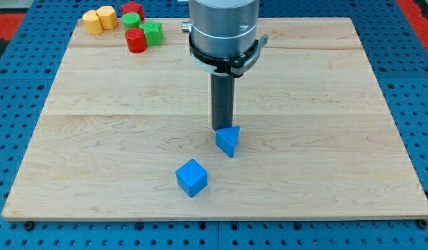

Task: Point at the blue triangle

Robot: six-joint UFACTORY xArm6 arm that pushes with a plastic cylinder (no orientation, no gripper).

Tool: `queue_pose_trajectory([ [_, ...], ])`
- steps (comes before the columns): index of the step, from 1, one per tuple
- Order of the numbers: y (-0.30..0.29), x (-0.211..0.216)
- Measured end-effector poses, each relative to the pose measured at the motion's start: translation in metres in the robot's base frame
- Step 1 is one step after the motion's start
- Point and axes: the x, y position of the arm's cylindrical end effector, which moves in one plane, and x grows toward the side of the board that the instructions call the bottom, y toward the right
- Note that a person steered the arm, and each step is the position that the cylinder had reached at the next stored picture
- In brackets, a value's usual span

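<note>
The blue triangle lies on the wooden board near the middle, a little toward the view's bottom. My tip is at the lower end of the dark rod and stands right at the triangle's upper left edge, touching or nearly touching it. A blue cube lies below and to the left of the triangle, apart from it and from my tip.
At the board's top left corner sits a cluster: two yellow blocks, a red cylinder, a green block, another green block and a red block. Blue pegboard surrounds the board.
</note>
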Motion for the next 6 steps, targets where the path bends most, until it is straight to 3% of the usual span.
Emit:
queue_pose_trajectory([
  [3,0.000,0.057],
  [5,0.041,0.022],
  [6,0.052,0.042],
])
